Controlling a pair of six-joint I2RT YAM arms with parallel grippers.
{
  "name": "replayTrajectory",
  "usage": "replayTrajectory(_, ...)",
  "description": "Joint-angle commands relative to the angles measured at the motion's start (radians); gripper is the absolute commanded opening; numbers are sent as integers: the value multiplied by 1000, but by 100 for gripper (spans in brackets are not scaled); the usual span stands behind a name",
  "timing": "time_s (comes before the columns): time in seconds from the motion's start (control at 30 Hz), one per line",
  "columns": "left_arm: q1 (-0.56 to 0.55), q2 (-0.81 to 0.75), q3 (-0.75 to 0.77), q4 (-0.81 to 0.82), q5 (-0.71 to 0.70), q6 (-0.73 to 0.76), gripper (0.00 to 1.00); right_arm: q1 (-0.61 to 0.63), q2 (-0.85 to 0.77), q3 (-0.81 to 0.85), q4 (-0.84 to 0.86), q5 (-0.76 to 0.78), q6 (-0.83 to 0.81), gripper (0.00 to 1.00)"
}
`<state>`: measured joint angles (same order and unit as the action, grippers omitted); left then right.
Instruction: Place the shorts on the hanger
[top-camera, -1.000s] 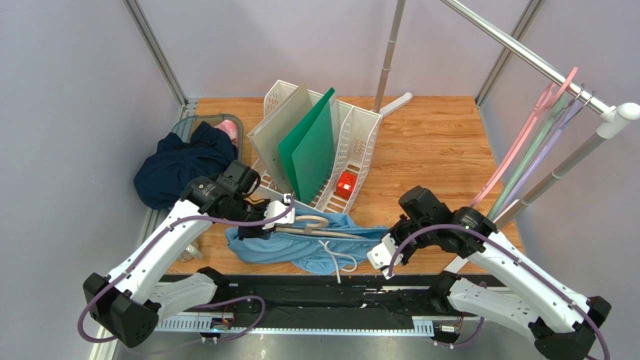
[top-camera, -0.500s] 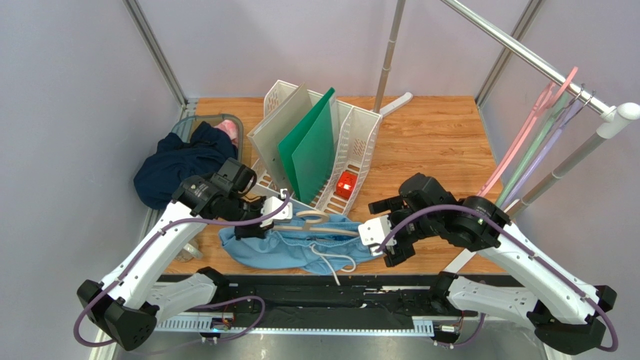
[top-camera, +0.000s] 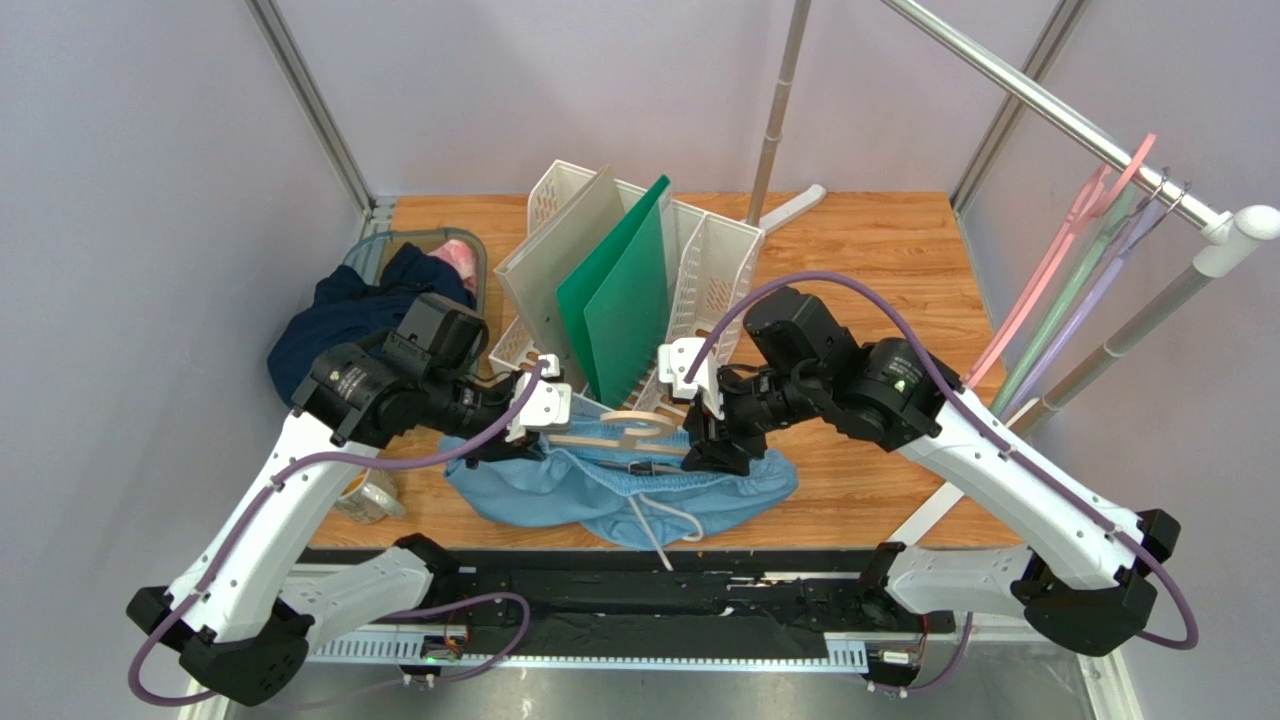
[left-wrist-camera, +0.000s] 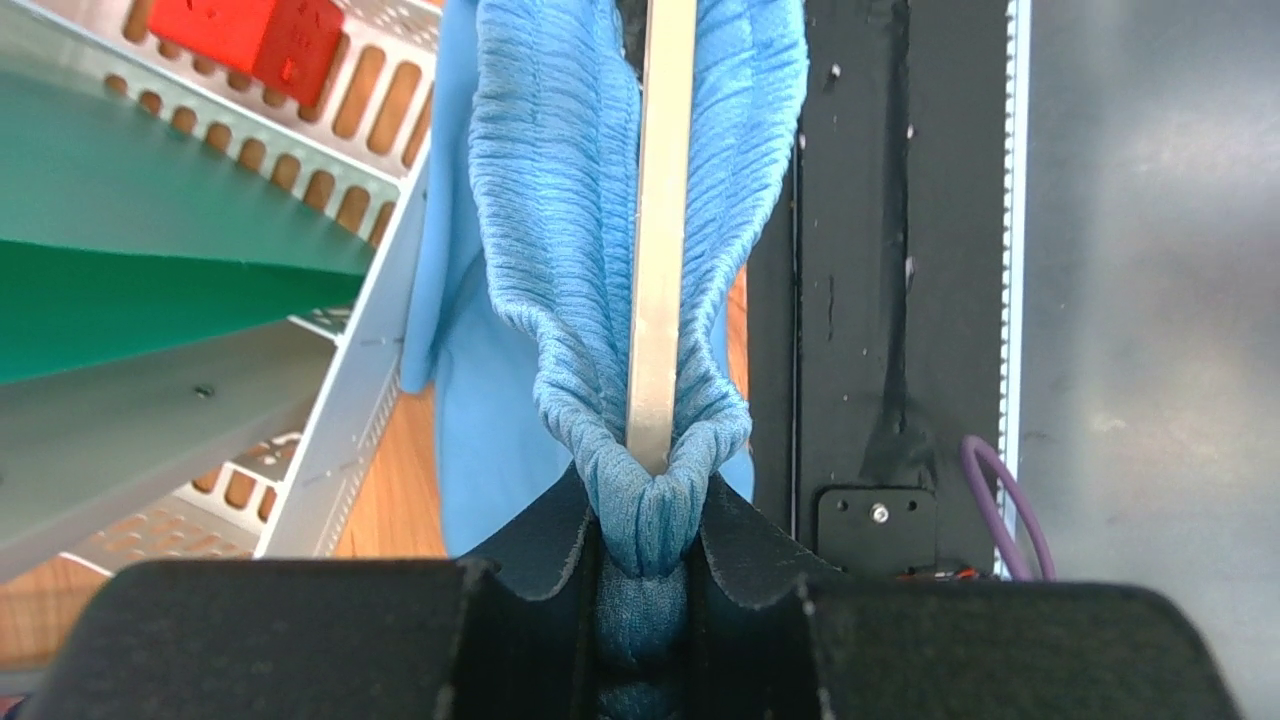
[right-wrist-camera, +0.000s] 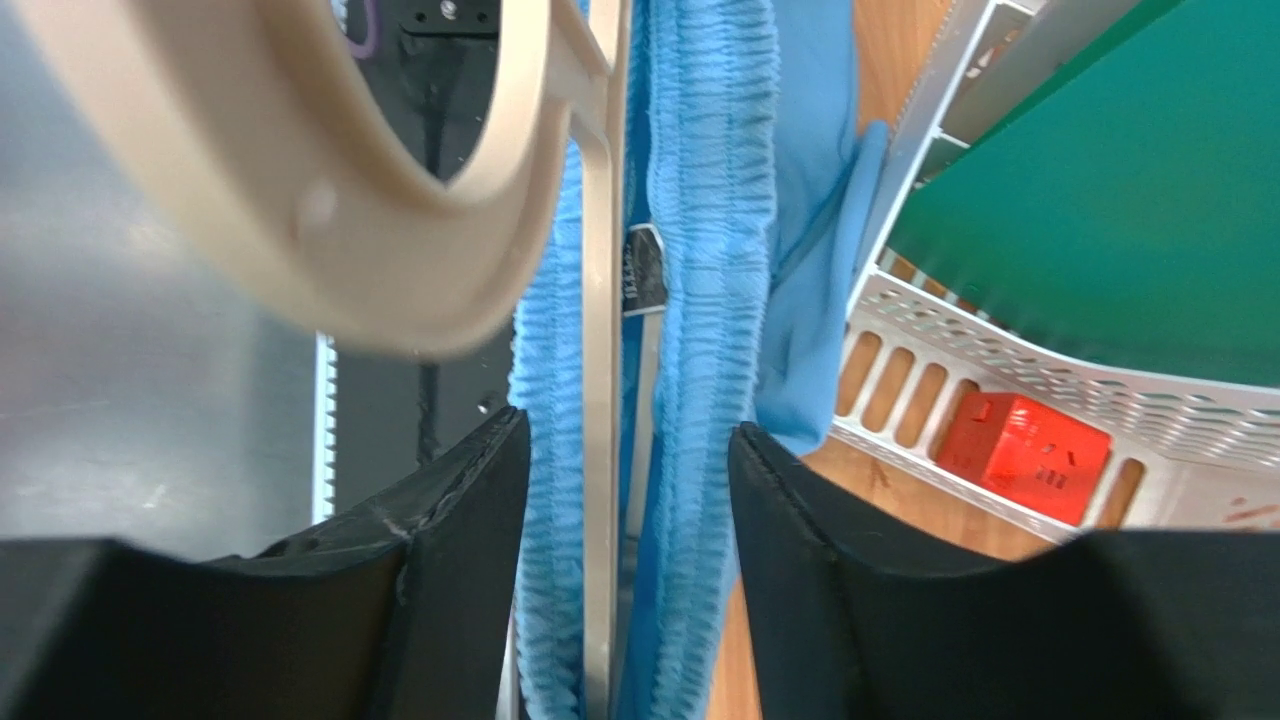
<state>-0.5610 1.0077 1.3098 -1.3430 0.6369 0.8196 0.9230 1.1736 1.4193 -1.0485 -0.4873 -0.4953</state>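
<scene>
The sky-blue shorts lie at the table's front with the beige hanger threaded into their gathered waistband. My left gripper is shut on the waistband's left end, and the hanger's bar runs out of that fold. My right gripper sits at the hanger's right arm. In the right wrist view its jaws stand apart astride the waistband and the bar. The thick hook curves just ahead of the right gripper's left finger.
Behind the shorts stands a white file rack holding a green board and a red cube. A dark navy garment and pink cloth lie back left. Thin coloured hangers hang on the rail at right.
My right gripper opened, left the shorts' right end and swung up and left to straddle the hanger's right arm. The left arm drew back slightly, lifting the waistband end.
</scene>
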Motion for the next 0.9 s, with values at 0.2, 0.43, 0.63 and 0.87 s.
replayTrajectory(0.2,-5,9,49,119,190,-138,0,65,-29,6,24,-57,126,44)
replayTrajectory(0.43,-5,5,36,200,262,-204,0,70,-35,-46,51,-24,158,38)
replayTrajectory(0.63,-5,-8,5,225,277,-224,0,70,-77,-114,137,-2,185,13)
replayTrajectory(0.87,-5,-29,-1,275,190,-310,21,34,-146,-85,128,91,270,0)
